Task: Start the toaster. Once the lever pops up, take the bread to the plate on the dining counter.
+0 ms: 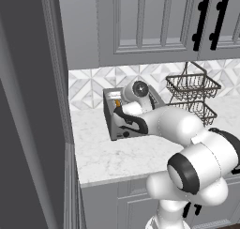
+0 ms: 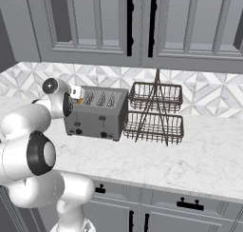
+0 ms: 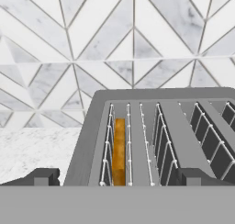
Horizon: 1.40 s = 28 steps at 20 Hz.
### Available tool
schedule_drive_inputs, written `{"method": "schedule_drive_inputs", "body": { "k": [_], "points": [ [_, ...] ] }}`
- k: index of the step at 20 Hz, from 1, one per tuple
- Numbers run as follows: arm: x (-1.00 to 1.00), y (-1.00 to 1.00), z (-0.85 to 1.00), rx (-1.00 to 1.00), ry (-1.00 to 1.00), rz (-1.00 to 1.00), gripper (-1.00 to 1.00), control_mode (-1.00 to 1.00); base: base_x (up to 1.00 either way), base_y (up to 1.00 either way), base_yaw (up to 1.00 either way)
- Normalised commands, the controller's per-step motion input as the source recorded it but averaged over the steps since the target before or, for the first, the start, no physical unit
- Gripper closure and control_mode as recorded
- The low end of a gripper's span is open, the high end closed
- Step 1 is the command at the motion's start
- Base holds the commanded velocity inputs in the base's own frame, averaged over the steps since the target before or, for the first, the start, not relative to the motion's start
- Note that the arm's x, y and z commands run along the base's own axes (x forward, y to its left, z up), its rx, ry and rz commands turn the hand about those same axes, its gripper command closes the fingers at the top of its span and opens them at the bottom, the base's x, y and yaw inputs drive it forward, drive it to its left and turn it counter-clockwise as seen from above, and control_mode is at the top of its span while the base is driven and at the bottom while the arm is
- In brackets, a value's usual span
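gripper: fingers spread wide, holding nothing, just above toaster's end | toaster: on wall counter beside wire basket rack | bread: upright in end slot

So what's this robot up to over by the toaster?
The white robot arm is reaching over the grey toaster on the marble wall counter. Its pincer hangs open just above the toaster's end slot, gripping nothing. A slice of bread sits down inside that slot, edge-on. A two-tier wire basket stands right beside the toaster. From here I can't tell whether the toasting has been started.
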Motion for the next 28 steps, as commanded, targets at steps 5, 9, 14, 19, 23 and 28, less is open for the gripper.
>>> {"method": "schedule_drive_inputs", "body": {
  "k": [5, 9, 14, 19, 23, 28],
  "points": [
    [0.0, 0.0, 0.0, 0.0, 0.0, 0.0, -1.0, -1.0, 0.0, 0.0, 0.0],
    [0.0, 0.0, 0.0, 0.0, 0.0, 0.0, -1.0, -1.0, 0.0, 0.0, 0.0],
    [0.0, 0.0, 0.0, 0.0, 0.0, 0.0, -1.0, -1.0, 0.0, 0.0, 0.0],
    [0.0, 0.0, 0.0, 0.0, 0.0, 0.0, -1.0, -1.0, 0.0, 0.0, 0.0],
    [0.0, 0.0, 0.0, 0.0, 0.0, 0.0, -1.0, -1.0, 0.0, 0.0, 0.0],
    [0.0, 0.0, 0.0, 0.0, 0.0, 0.0, -1.0, -1.0, 0.0, 0.0, 0.0]
  ]
}}
